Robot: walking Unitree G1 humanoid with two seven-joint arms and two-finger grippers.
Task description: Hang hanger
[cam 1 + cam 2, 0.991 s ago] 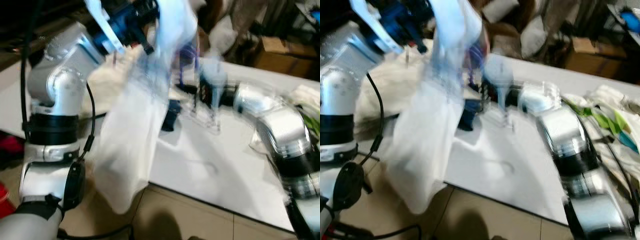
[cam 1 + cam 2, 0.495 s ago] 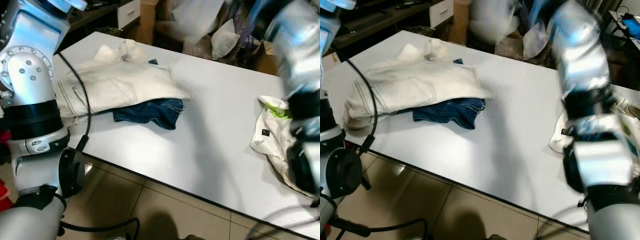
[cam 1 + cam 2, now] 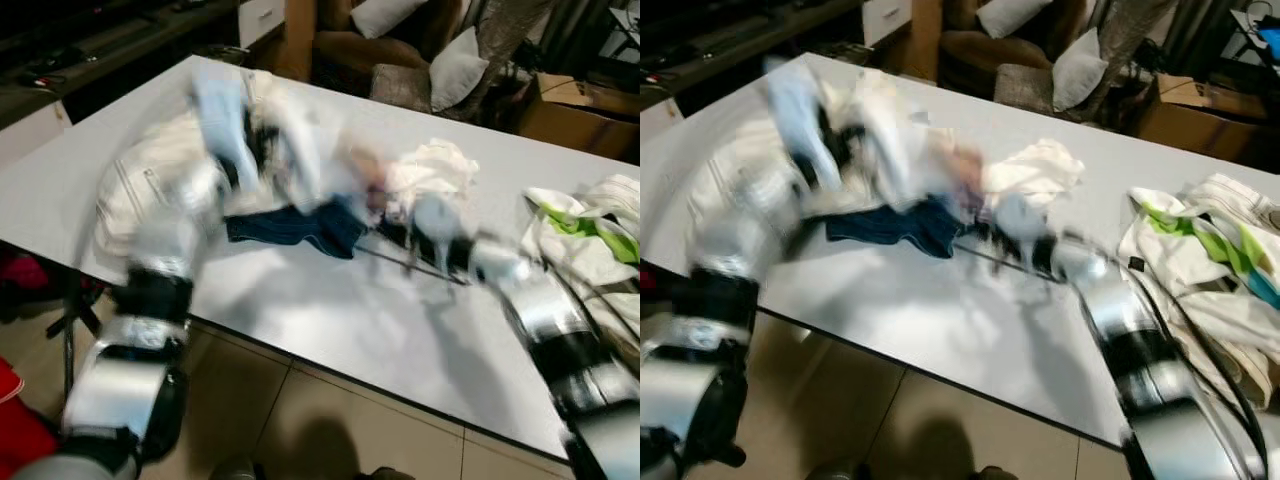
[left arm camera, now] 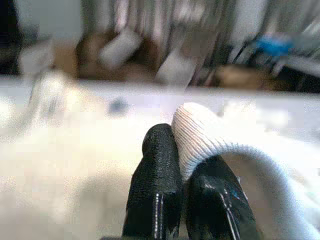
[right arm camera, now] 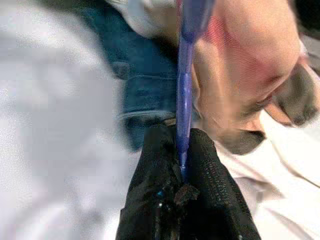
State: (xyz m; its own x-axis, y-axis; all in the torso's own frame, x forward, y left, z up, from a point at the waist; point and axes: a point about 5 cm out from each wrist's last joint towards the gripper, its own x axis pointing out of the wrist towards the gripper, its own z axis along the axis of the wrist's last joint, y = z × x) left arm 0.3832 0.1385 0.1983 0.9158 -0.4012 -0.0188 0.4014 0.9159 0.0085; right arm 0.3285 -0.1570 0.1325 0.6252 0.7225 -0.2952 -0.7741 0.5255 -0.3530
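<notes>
On the wide white table (image 3: 330, 320) both silver arms reach in over a heap of clothes, and the head views are smeared by motion. The right gripper (image 5: 181, 150) is clenched on a thin blue plastic hanger (image 5: 186, 95), whose bar runs up from between the black fingers across a folded dark blue denim garment (image 3: 300, 225) and a pinkish piece of cloth (image 5: 240, 70) pressed close beside it. The left gripper (image 4: 182, 165) is pinched tight on the ribbed white edge of a garment (image 4: 200, 130), with cream-white cloth (image 3: 140, 180) spread beneath it. A crumpled white top (image 3: 435, 165) lies just beyond the denim, between the two arms. Well apart, at the table's right edge, sits a white garment with green patches (image 3: 1200, 235). Past the table stand a brown sofa with pale cushions (image 3: 455, 65) and a cardboard box (image 3: 585, 105).
</notes>
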